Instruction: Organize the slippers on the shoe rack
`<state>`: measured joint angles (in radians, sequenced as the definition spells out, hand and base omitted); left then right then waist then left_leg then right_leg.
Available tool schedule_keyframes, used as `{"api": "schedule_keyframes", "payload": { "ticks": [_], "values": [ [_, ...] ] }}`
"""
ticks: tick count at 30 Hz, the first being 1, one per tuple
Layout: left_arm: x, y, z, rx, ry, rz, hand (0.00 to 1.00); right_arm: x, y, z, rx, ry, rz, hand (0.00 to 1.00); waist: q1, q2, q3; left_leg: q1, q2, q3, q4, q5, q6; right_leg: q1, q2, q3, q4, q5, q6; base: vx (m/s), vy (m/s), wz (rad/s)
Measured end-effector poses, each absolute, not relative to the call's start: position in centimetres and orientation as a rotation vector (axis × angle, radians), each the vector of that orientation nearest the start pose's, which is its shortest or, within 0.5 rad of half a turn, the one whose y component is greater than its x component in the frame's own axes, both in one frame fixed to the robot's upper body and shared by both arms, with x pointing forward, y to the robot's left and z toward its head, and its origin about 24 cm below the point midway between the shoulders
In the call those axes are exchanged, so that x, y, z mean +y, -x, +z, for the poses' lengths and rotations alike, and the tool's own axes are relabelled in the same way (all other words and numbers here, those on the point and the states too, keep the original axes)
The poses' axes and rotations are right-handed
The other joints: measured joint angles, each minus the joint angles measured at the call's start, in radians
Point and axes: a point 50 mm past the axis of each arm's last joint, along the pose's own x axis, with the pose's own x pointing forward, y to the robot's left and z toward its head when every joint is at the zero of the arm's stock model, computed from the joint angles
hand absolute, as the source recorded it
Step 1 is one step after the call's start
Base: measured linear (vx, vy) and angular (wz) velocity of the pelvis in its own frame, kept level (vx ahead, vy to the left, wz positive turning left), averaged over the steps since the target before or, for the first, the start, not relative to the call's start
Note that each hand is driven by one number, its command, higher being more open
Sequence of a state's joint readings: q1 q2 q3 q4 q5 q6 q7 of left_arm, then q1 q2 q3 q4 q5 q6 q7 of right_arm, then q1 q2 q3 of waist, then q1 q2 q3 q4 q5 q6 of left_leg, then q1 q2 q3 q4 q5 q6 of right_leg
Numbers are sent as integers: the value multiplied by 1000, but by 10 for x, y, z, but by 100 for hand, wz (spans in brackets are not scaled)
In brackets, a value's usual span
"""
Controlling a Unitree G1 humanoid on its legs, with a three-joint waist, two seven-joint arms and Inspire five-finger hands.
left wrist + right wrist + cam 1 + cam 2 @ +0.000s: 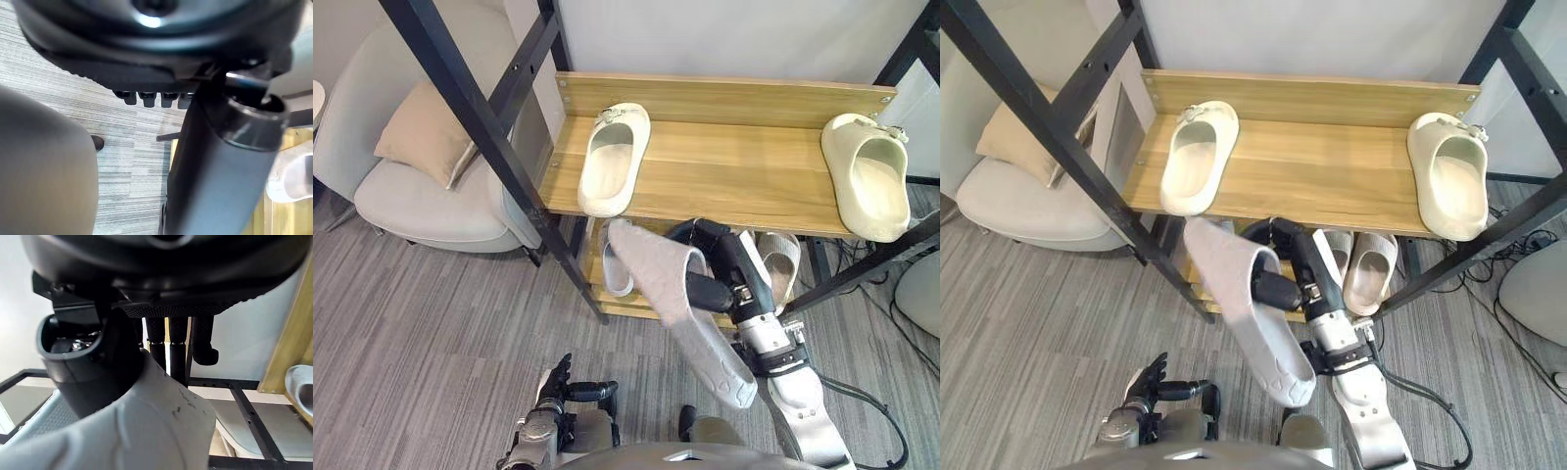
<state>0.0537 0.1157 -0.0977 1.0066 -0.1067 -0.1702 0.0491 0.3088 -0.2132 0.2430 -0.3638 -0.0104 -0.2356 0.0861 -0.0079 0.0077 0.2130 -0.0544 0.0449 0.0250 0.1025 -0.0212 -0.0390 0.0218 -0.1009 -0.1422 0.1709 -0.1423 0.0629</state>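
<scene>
My right hand [722, 262] is shut on a grey slipper [658, 274], thumb inside its opening and fingers [177, 348] over its upper [146, 431]. The slipper hangs tilted, toe up, in front of the wooden shoe rack [734, 166], just below the top shelf's front edge. On that shelf lie two cream slippers, one at the left [613, 159] and one at the right end [868, 176]. More pale slippers [1371, 266] rest on the lower shelf behind my arm. My left hand [552, 388] hangs low near the floor, fingers relaxed and holding nothing.
Black metal frame bars [480, 117] slant across the rack's left side, with another [1528, 78] at the right. A grey armchair [421, 201] with a beige cushion [421, 142] stands to the left. Grey striped carpet [431, 333] covers the floor.
</scene>
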Motion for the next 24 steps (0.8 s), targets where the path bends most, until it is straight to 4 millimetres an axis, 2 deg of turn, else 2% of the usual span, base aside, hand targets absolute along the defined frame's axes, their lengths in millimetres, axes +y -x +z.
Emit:
{"api": "schedule_keyframes", "payload": {
  "ticks": [10, 16, 19, 20, 24],
  "values": [
    [187, -122, -150, 922, -84, 63, 100, -113, -170, 62, -195, 175, 472, 0, 1, -9, -37, 25, 0, 7, -5, -4, -1, 32, 2, 5, -26, 9, 3, -2, 1, -2],
    [187, -121, -151, 928, -90, 55, 100, -111, -165, 39, -95, 251, 566, 0, 5, -11, -48, 22, 0, 5, 12, -9, 0, 33, 1, 4, -15, 9, 4, -6, 2, 1],
    [184, -128, -149, 910, -105, 29, 100, -116, -175, 34, -90, 320, 560, 0, 5, 4, -28, -51, 3, -4, 118, -45, 4, -23, -3, 2, 63, -16, 3, -116, 22, 6],
    [182, -135, -147, 891, -104, 28, 100, -118, -187, 35, -110, 370, 533, 0, 5, 13, -4, -111, 3, -10, 196, -69, 5, -87, -6, 2, 156, -48, 1, -170, 16, 8],
    [180, -159, -137, 809, -87, 51, 100, -123, -216, 47, -190, 464, 444, 0, 6, 29, 71, -270, -1, -26, 373, -118, 6, -249, -29, 0, 367, -121, -6, -260, -8, 12]
  ]
}}
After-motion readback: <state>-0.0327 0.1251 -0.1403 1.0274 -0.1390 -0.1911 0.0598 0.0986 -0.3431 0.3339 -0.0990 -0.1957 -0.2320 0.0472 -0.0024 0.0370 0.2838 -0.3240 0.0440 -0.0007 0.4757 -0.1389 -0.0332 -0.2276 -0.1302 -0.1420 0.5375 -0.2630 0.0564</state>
